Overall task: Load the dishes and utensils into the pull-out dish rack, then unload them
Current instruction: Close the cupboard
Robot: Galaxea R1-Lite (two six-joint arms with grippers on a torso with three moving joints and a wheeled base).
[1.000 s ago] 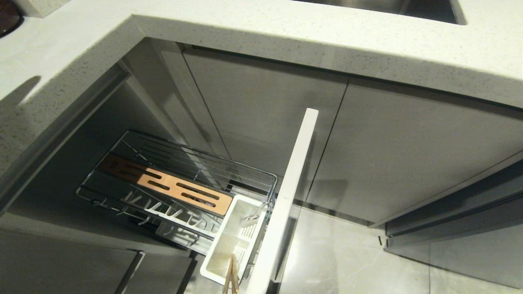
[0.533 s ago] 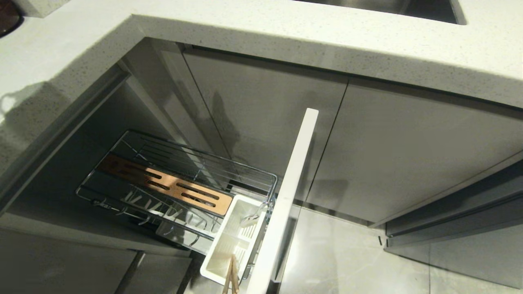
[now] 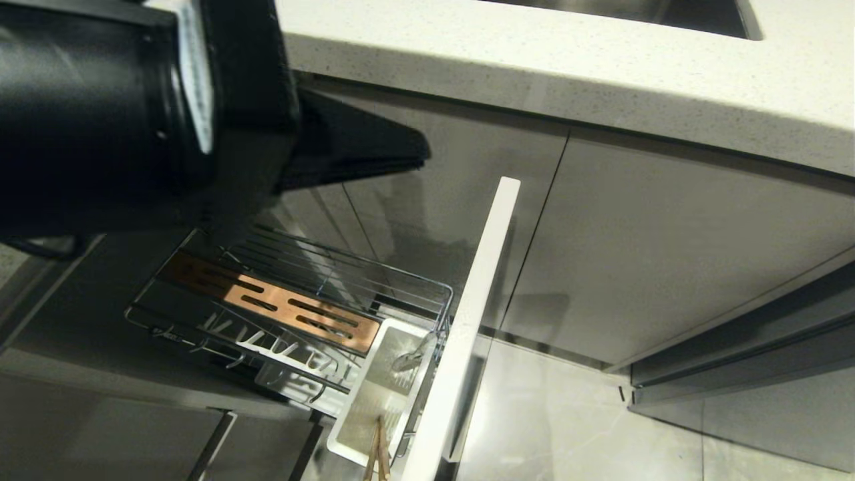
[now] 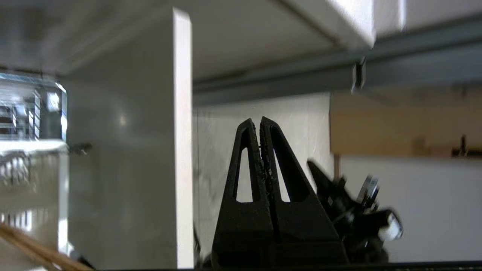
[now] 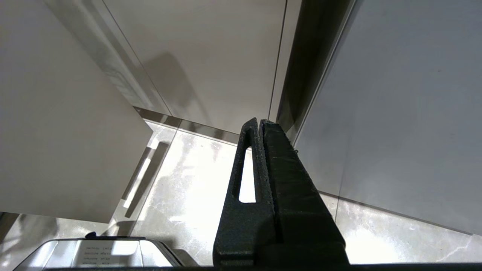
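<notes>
Two tools in view, both clenched on nothing: left tool (image 3: 417, 157) upper left of the head frame, black arm filling that corner, fingertips pressed together and pointing right, above the rack and in front of the grey cabinet doors (image 3: 641, 247); same tool (image 4: 260, 124) in the left wrist view with fingers (image 4: 244, 165) shut tight, white drawer front (image 4: 182, 143) just beside on edge. Right tool (image 5: 260, 124) seen only in its own wrist view, fingers closed flat against each other, hanging over pale floor tiles (image 5: 196, 177) near cabinet panels. Pulled-out rack (image 3: 287, 300) at lower centre-left of the head frame, chrome wire, with slotted wooden strip (image 3: 267, 304) lying diagonally across it and a row of white prongs along the nearer side. White caddy (image 3: 377, 401) at the rack's lower right end, touching the drawer front (image 3: 467, 327), which runs as a pale bar from centre frame down to the bottom edge. Fork (image 3: 411, 357) lying tilted in the caddy's upper part, head toward the rack. Chopsticks (image 3: 376, 451) standing in the caddy's lower compartment, tips cut off by the bottom edge; also a blurred wooden streak at lower left of the left wrist view (image 4: 34, 248). No dishes seated in the rack's slots. Speckled counter (image 3: 534, 67) across the top, sink (image 3: 668, 13) rim at the upper edge.
</notes>
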